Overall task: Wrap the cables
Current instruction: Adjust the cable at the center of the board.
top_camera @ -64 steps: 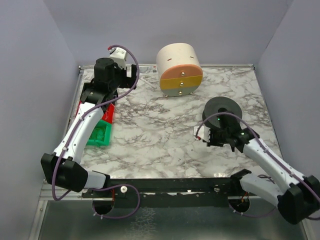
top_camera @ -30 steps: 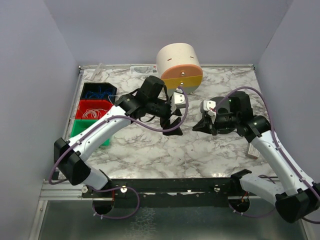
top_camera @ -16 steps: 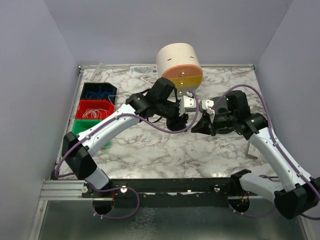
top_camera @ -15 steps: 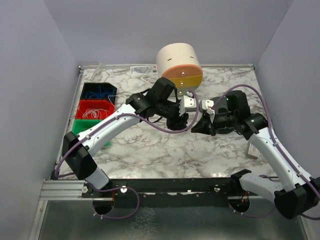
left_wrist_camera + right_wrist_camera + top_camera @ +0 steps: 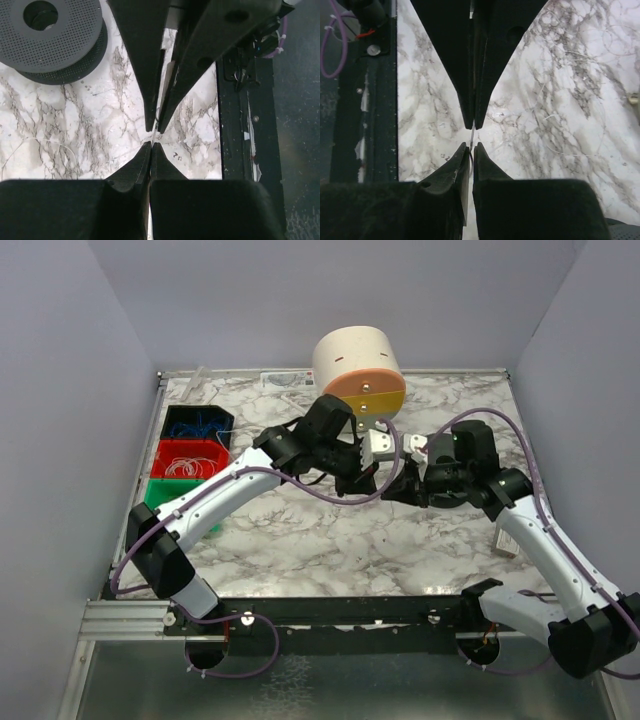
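Above the middle of the marble table my left gripper (image 5: 377,476) and right gripper (image 5: 398,486) meet tip to tip. One hair-thin pale cable (image 5: 471,135) runs straight across the small gap between the two pairs of tips. In the left wrist view my left gripper (image 5: 151,145) is shut on the cable (image 5: 156,127), and the right fingers (image 5: 142,65) point down at it from above. In the right wrist view my right gripper (image 5: 471,145) pinches the same strand with its jaws a hair apart. The dark grey perforated spool (image 5: 52,37) lies flat on the table.
A cream cylinder with an orange and yellow face (image 5: 358,378) stands at the back. Black (image 5: 197,423), red (image 5: 190,458) and green (image 5: 158,496) bins line the left edge. Loose pale strands (image 5: 555,117) lie on the marble. The black front rail (image 5: 240,100) runs along the near edge.
My left arm swung from the bins across to the centre, met the right gripper's tips, and its jaws closed from wide open. The right gripper rose off the spool and moved left to meet the left one.
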